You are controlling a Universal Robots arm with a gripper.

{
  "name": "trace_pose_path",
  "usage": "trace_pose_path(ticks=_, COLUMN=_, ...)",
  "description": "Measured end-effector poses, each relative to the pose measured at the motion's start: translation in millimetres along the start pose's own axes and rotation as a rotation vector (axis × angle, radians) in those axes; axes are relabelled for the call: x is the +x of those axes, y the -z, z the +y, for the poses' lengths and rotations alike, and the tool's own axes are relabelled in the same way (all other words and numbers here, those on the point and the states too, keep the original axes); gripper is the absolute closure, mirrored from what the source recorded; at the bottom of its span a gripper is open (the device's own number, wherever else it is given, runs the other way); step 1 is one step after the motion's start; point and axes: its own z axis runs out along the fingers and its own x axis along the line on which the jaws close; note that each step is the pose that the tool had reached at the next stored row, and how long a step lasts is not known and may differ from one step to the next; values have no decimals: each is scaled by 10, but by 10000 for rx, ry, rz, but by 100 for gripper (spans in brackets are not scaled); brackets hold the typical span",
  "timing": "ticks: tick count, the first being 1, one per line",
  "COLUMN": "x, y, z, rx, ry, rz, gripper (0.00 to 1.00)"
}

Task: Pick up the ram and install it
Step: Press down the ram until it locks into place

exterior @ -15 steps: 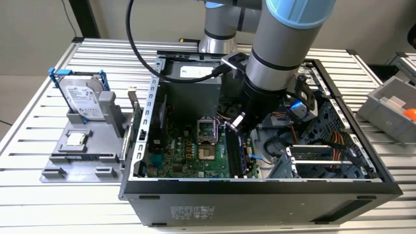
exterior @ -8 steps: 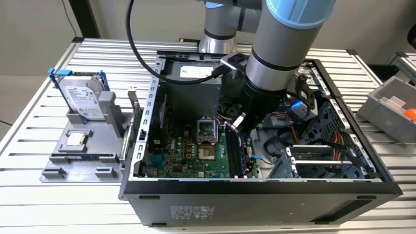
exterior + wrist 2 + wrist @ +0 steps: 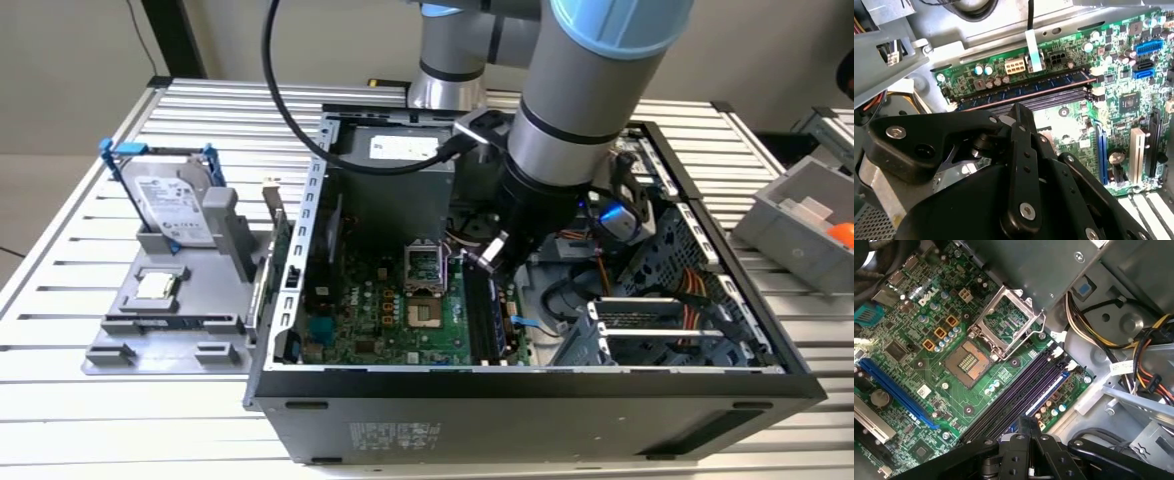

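Blue-green and thin, the ram (image 3: 505,312) in the exterior view sits on edge in the outermost black memory slot, its long axis running along the slot toward the open computer case's (image 3: 534,420) near wall; the gripper (image 3: 497,262) hangs just above it.

In the second wrist view the ram (image 3: 1024,90) lies lengthwise in that slot, beside the empty ones.

In the first wrist view the memory slots (image 3: 1019,395) run diagonally beside the CPU socket (image 3: 968,360); the gripper's (image 3: 1026,432) fingers look pressed together, pinching nothing.
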Motion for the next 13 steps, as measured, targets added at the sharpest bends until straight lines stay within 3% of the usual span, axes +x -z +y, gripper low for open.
trace_pose_path(ticks=13, x=-13, y=0, z=-12, rx=-32, ry=1301, rz=53, gripper=100)
